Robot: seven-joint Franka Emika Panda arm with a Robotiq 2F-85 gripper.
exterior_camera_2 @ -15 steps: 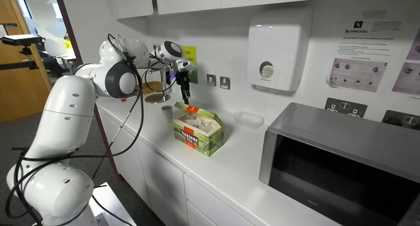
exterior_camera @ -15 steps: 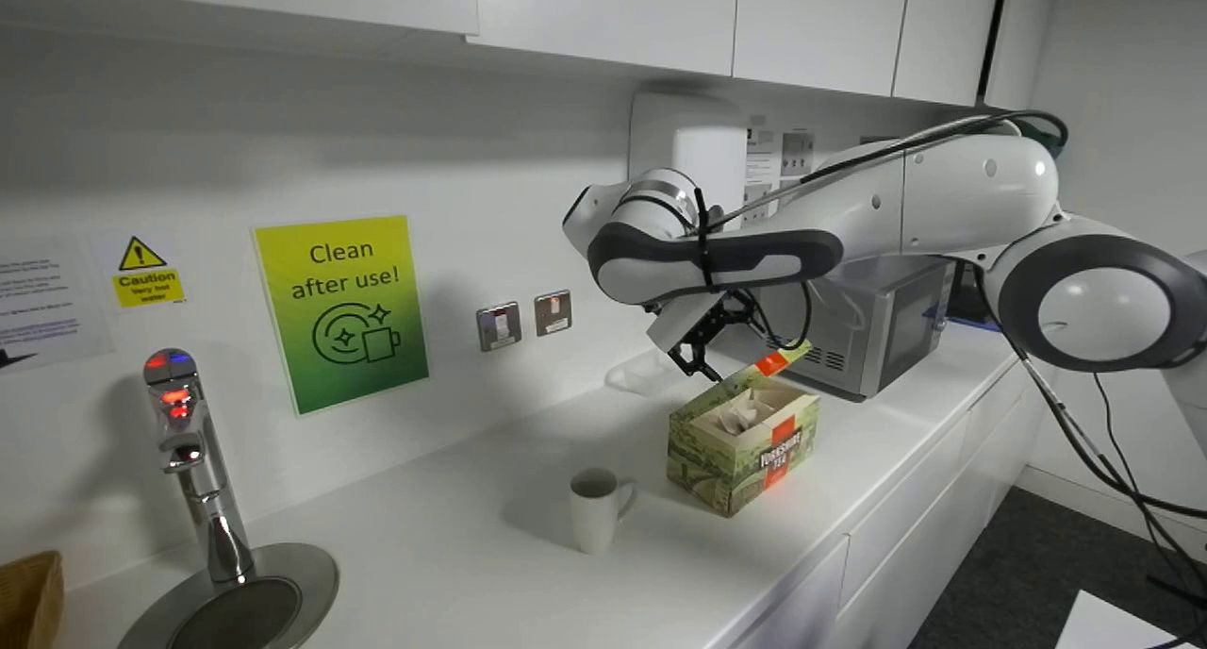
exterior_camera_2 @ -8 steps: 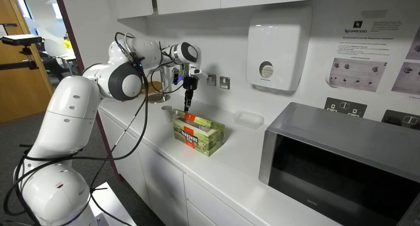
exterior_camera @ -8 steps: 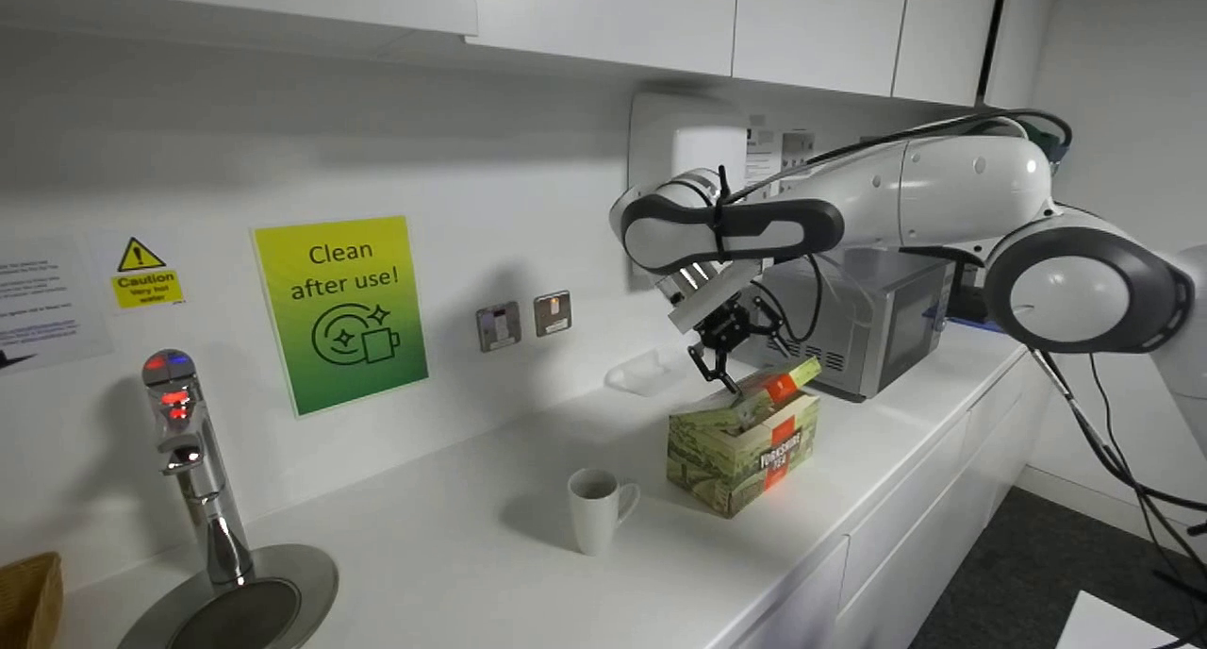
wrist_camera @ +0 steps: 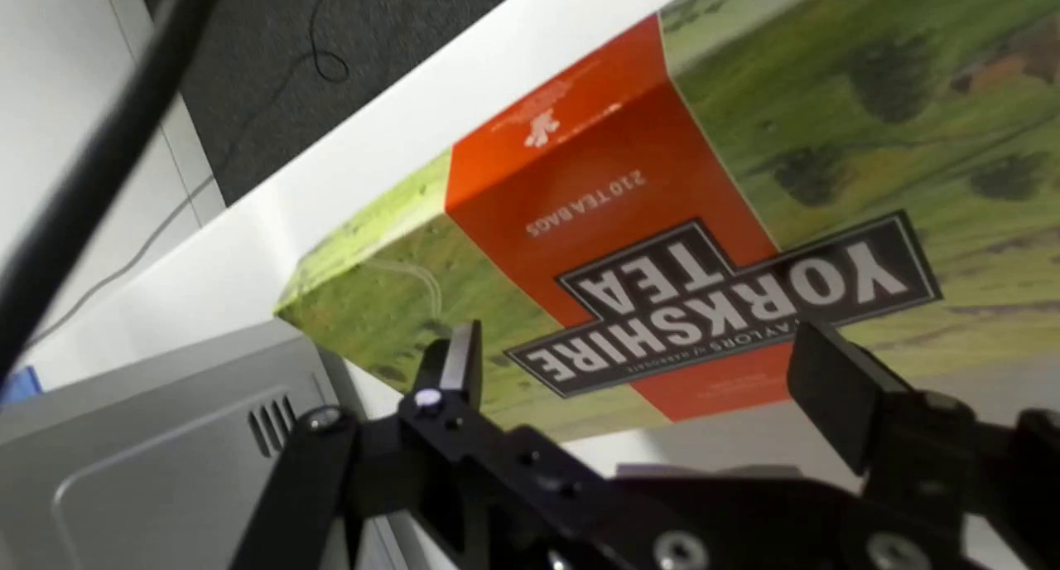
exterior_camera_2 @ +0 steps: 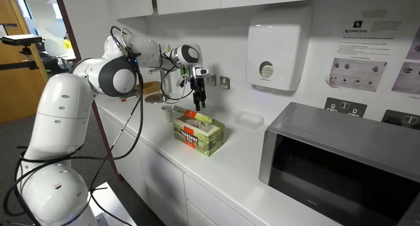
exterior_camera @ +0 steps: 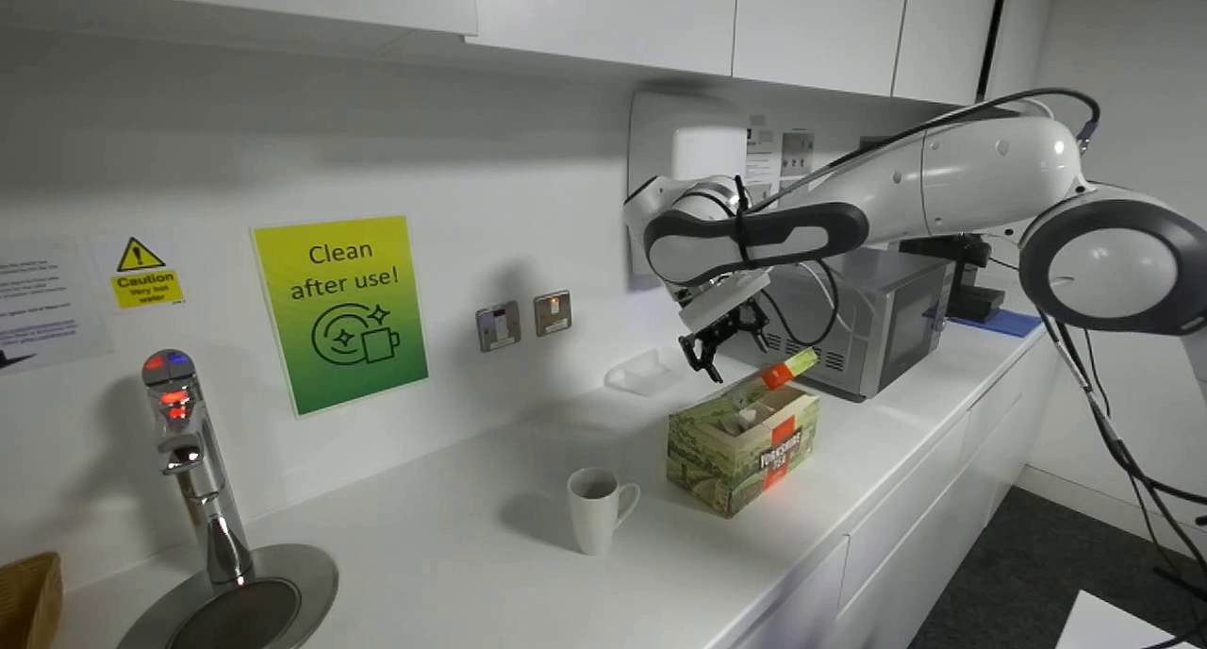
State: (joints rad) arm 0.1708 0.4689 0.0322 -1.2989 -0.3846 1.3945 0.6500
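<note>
Cardboard oblong tea box (exterior_camera_2: 200, 137); angular black end effector (exterior_camera_2: 200, 107) spread above.

green landscape-printed tea box (exterior_camera: 740, 456) banded in red; white mug (exterior_camera: 592, 517); black end effector (wrist_camera: 638, 360)

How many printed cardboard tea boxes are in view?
1: the green-and-orange box on the white countertop, between the white handled mug and the grey metal microwave. All three views show this same box; others may be hidden.
</note>
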